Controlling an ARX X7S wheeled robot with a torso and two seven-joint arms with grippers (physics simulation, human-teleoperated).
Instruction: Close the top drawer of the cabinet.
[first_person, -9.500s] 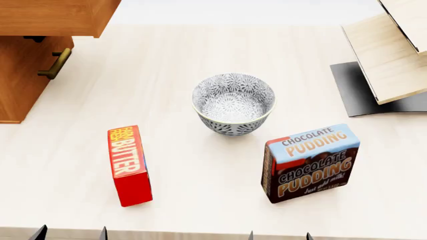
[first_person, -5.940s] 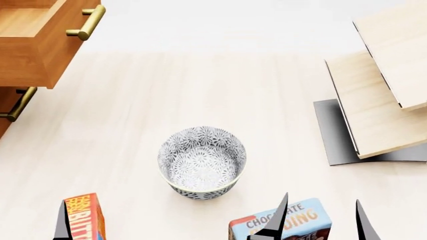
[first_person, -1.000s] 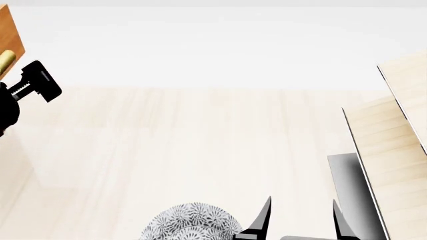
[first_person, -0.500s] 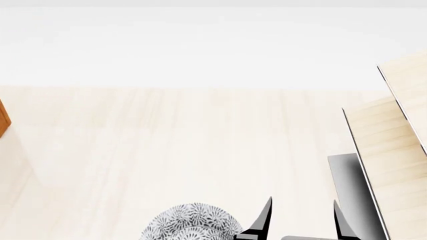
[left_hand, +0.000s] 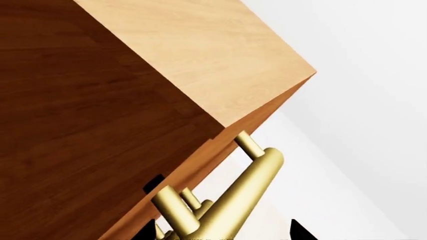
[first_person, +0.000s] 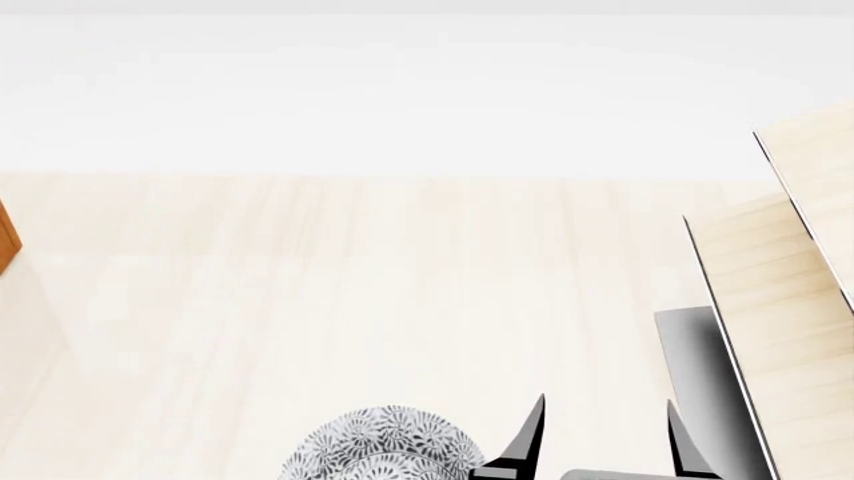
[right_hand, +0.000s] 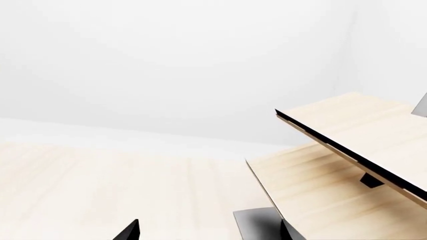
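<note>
Brass shines closest in the left wrist view: the handle (left_hand: 237, 200) of the top drawer (left_hand: 193, 175) sits right in front of the left gripper (left_hand: 223, 235). Only two dark tips of that gripper show at the picture's edge, one on each side of the handle. They look spread apart, with the handle between them, but I cannot tell if they touch it.

Just behind the handle is the cabinet (left_hand: 100, 120), a big box of orange-brown wood. The drawer's front looks nearly level with the cabinet's side. So I think the drawer is pushed in, or almost in. A thin dark gap shows by the handle's near post, so a last little push may still be needed.

In the head view, the right gripper (first_person: 603, 440) hangs low, well apart from the cabinet, its two dark fingers spread with nothing between them. A patterned bowl (first_person: 380, 450) sits beside it on the pale table (first_person: 334, 300). Only a sliver of the cabinet shows there, at the table's far left side. Farther right stand pale slanted panels (first_person: 787, 300) on a dark base (first_person: 694, 370).
</note>
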